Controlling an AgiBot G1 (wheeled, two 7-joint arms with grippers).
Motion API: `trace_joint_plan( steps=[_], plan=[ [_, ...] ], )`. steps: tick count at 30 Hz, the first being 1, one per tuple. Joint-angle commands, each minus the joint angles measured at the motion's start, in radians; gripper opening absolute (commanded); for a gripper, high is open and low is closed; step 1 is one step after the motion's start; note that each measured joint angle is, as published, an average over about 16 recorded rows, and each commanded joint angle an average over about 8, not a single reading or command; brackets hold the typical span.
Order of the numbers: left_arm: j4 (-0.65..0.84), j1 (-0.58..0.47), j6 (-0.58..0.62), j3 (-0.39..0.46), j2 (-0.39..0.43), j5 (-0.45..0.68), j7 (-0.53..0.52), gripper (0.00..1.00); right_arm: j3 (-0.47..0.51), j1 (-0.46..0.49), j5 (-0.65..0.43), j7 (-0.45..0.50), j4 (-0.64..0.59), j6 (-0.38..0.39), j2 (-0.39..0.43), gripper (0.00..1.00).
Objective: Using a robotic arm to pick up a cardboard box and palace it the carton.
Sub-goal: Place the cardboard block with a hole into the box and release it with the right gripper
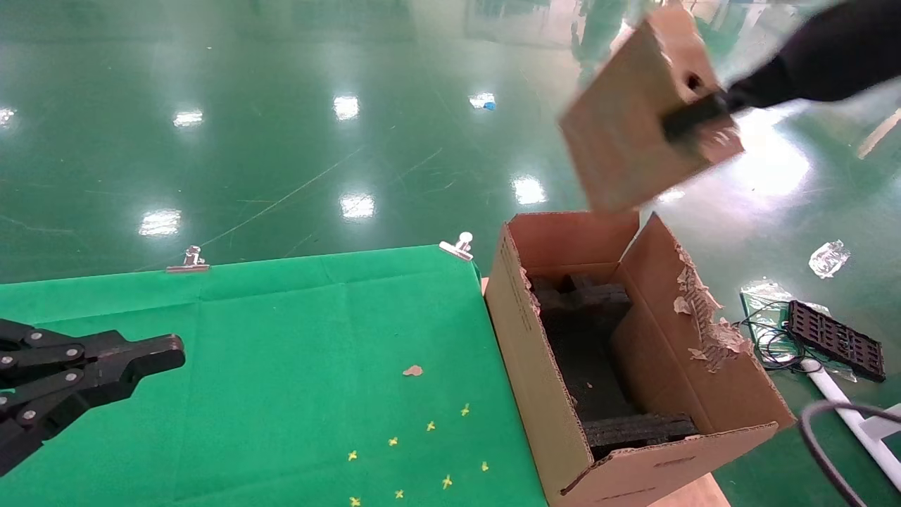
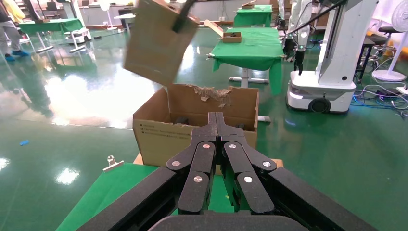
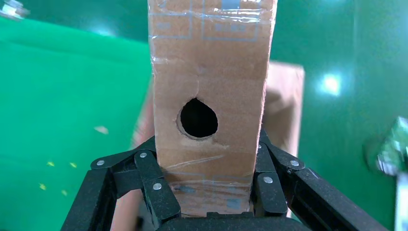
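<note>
My right gripper point(image 1: 693, 123) is shut on the cardboard box point(image 1: 633, 141), a slim brown box with a round hole in its narrow face. It holds the box tilted in the air above the far end of the carton point(image 1: 535, 352). The carton is large and open, with a torn flap edge and black foam inside. In the right wrist view the fingers point(image 3: 149, 178) clamp both sides of the box point(image 3: 211, 72). My left gripper point(image 1: 172, 352) is shut and empty over the left of the green table. A white tube is in view at the lower right of the head view.
The green cloth table point(image 1: 281, 317) has two metal clips point(image 1: 457, 246), a cardboard scrap point(image 1: 412, 370) and yellow marks. A black tray with cables point(image 1: 834, 338) and plastic wrap point(image 1: 829, 257) lie on the floor to the right. Another white robot point(image 2: 332, 53) stands beyond the carton point(image 2: 163, 139).
</note>
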Motion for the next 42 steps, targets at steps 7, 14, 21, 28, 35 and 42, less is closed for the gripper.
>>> trace_joint_plan(
  steps=[7, 14, 21, 28, 35, 42],
  plan=[
    [0.000, 0.000, 0.000, 0.000, 0.000, 0.000, 0.000, 1.00, -0.052, -0.055, -0.055, 0.003, -0.067, -0.033, 0.044, 0.00],
    [0.000, 0.000, 0.000, 0.001, 0.000, -0.001, 0.000, 1.00, -0.079, -0.178, -0.043, 0.014, -0.152, -0.026, 0.044, 0.00],
    [0.000, 0.000, -0.001, 0.001, -0.001, -0.001, 0.001, 1.00, -0.095, -0.285, -0.036, 0.004, -0.251, 0.001, 0.010, 0.00],
    [0.000, 0.000, -0.001, 0.002, -0.001, -0.001, 0.001, 1.00, -0.101, -0.365, -0.029, -0.018, -0.343, 0.029, -0.029, 0.00],
    [0.000, 0.000, -0.001, 0.002, -0.001, -0.001, 0.001, 1.00, -0.087, -0.466, 0.003, -0.057, -0.419, 0.095, -0.059, 0.00],
    [0.000, -0.001, -0.001, 0.003, -0.001, -0.002, 0.001, 1.00, -0.067, -0.571, 0.042, -0.096, -0.480, 0.159, -0.090, 0.00]
  ],
)
